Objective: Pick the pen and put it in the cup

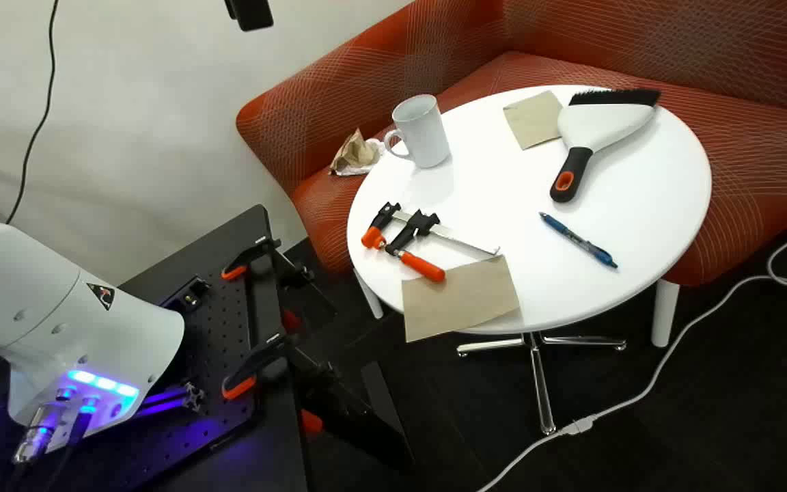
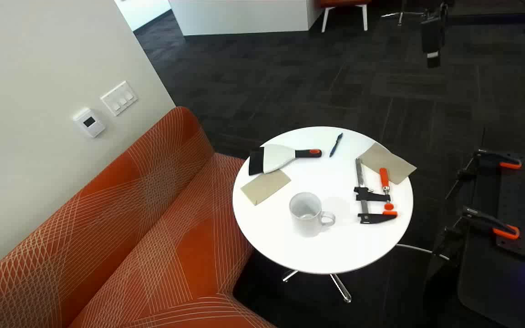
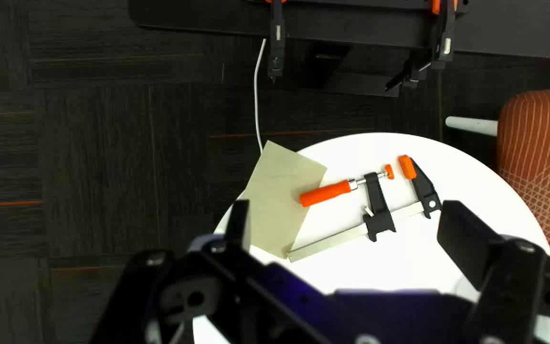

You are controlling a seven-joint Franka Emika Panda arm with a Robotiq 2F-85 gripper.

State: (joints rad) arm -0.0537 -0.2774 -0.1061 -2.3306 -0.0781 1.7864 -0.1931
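Black and wide-spread, the pincer (image 3: 345,227) seemingly hides most of the cup (image 1: 423,137) in the wrist view.

Harsh glare, blurred foreground
In the wrist view, the black gripper (image 3: 344,227) was dark and out of focus; beyond its fingers (image 3: 466,234) the round white tabletop (image 3: 413,253) glared almost textureless, and to the gripper's side the dark striped carpet (image 3: 103,167) lay dim. In an exterior view, a faint shadow lay beside the white cylindrical cup (image 2: 306,223), below the gripper. Well apart from the gripper, blue lamps (image 1: 104,383) on the rounded white robot base (image 1: 134,328) tinted a black perforated plate (image 1: 219,362) violet.
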